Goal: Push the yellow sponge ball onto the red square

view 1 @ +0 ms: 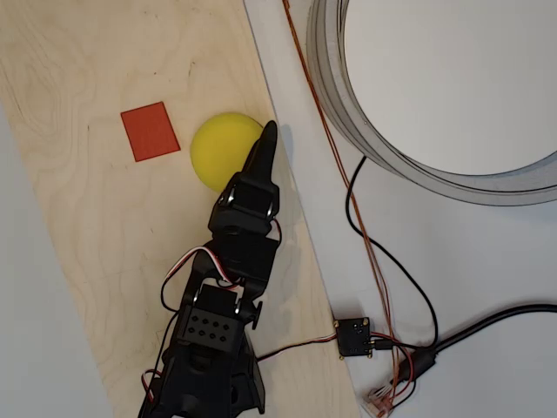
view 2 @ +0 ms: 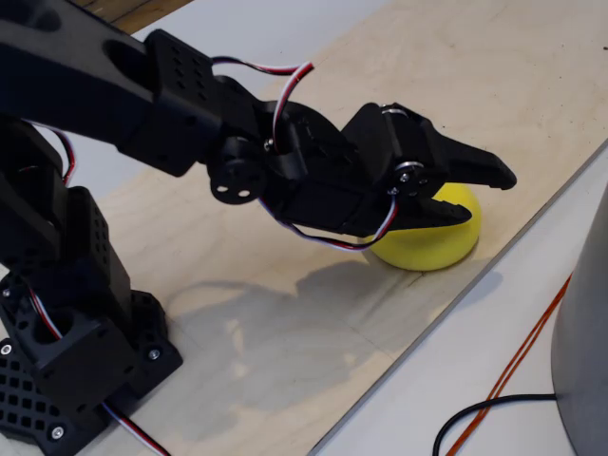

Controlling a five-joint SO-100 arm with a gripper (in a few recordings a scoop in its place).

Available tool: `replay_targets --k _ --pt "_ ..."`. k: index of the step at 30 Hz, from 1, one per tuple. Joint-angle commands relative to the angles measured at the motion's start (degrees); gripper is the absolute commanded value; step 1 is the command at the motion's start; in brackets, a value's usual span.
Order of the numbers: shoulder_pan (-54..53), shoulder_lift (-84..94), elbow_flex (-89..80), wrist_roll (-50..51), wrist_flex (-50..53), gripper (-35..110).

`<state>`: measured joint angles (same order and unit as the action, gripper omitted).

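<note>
The yellow sponge ball (view 1: pixel 222 150) (view 2: pixel 432 247) rests on the pale wooden board (view 1: pixel 78 218) (view 2: pixel 285 332). Just to its left in the overhead view lies the red square (view 1: pixel 150 131), flat and slightly tilted, with a narrow strip of wood between them. My black gripper (view 1: pixel 268 135) (view 2: pixel 489 198) reaches up from the lower part of the overhead view and lies against the ball's right side, near the board's right edge. In the fixed view its jaws stand a little apart with nothing between them, and the ball sits behind them.
A large grey ring (view 1: pixel 348 113) (view 2: pixel 584 313) stands on the white table to the right of the board. A thin red wire (view 1: pixel 305 78), a black cable (view 1: pixel 418 287) and a small black connector board (view 1: pixel 354 337) lie beside the board's right edge.
</note>
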<state>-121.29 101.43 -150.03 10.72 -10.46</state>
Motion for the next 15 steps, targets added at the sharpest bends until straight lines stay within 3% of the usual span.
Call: replay_targets --k 1,11,15 --pt "-1.32 -2.64 0.00 1.76 -4.22 20" --pt "-0.44 -10.99 0.53 8.61 -10.20 20" --pt "2.46 -12.04 -0.35 15.91 -10.46 20"
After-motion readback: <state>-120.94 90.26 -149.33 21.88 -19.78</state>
